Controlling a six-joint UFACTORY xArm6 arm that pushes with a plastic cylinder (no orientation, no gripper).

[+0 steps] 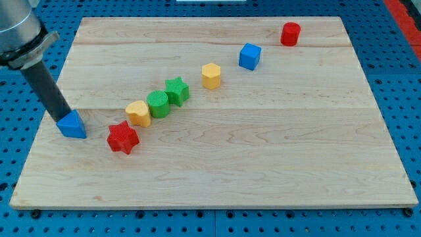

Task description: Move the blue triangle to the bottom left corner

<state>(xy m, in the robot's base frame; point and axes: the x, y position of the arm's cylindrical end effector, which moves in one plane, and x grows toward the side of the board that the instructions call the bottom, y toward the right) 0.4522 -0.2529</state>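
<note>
A: Looking at the camera view, the only one here. Seeing my tip [64,117] touching, or almost touching, the small blue triangle [72,125] on its upper-left side, close to the view's left edge of the pale wooden board [230,164].

B: Agreeing. Grasping nothing, of course: having no jaws to open or close, only a dark rod pressing against the block from the side. Lying about halfway down the left edge, well apart from the bottom left corner, so probably being in the middle of the task.

A: Worrying about the direction. Pushing from the upper-left of the block, probably sending it toward the view's bottom right and not toward the corner.

B: Also endangering the red star-shaped block [122,137], lying near the blue triangle on its right. Drifting rightward, possibly bumping it, and then disturbing the row behind: the orange-yellow rounded block [139,113], the green round block [158,104] and the green star block [177,91].

A: And pressing off centre on a slanted face, possibly turning the block instead of sliding it, then slipping past without contact.

B: Correcting too much toward the left, possibly tipping it over the board's edge onto the blue perforated surface [20,151].

A: Needing, by my judgement, contact from the top side, slightly from the right.
</note>
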